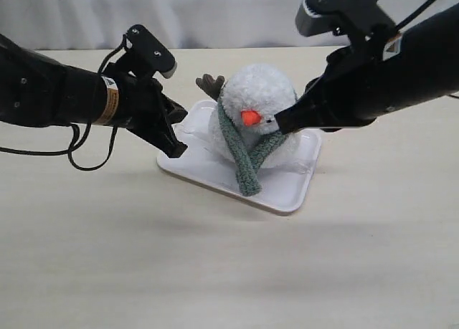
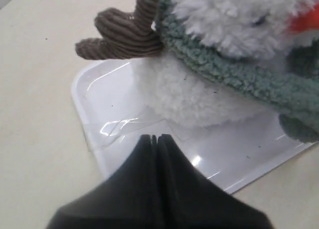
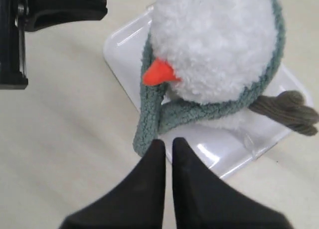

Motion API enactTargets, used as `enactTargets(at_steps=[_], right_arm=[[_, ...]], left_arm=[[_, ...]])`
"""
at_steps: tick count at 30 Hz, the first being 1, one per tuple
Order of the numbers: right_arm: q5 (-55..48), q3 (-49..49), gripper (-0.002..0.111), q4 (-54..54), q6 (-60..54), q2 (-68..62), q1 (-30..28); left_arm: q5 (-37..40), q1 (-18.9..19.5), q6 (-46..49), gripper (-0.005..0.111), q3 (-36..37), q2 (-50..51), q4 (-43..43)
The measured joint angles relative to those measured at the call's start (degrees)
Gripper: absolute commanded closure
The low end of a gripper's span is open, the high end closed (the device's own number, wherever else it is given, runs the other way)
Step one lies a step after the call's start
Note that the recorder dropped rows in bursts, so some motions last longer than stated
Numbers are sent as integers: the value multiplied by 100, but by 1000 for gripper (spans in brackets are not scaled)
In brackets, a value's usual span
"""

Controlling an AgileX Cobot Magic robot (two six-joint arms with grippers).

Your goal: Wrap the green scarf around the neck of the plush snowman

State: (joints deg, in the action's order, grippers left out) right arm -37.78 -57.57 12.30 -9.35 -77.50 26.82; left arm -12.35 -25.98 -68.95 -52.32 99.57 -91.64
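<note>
The plush snowman (image 1: 258,92) sits on a white tray (image 1: 290,193), its orange nose (image 1: 250,117) facing front. The green scarf (image 1: 247,157) circles its neck and crosses in front, with one end hanging onto the tray. My left gripper (image 1: 176,150) is shut and empty at the tray's left edge, apart from the toy. In the left wrist view the left gripper (image 2: 155,137) hovers over the tray (image 2: 99,89), below the scarf (image 2: 234,74). My right gripper (image 1: 280,125) is beside the snowman's face. Its fingers (image 3: 168,141) are slightly open with nothing between them, just short of the scarf end (image 3: 147,131).
One brown corduroy twig arm (image 1: 210,83) sticks out behind the snowman's right side, and the other arm (image 3: 286,107) shows in the right wrist view. The tray lies on a pale wooden table (image 1: 215,272). Black cables (image 1: 79,153) trail from the left arm.
</note>
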Motion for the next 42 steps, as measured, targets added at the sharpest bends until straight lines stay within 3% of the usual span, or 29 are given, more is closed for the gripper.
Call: enactTargets(at_steps=[8, 16, 21, 42], right_arm=[[773, 634, 104, -33, -12, 1186, 0], [1149, 1120, 104, -33, -22, 2921, 0], [1142, 1166, 104, -19, -22, 3577, 0], [1111, 1166, 104, -19, -22, 4054, 0]], left_arm=[[799, 0, 0, 107, 856, -1123, 504], [834, 0, -45, 107, 1796, -4491, 1256], [773, 0, -474, 107, 1884, -5640, 1256], [747, 0, -531, 107, 1887, -6098, 1256]])
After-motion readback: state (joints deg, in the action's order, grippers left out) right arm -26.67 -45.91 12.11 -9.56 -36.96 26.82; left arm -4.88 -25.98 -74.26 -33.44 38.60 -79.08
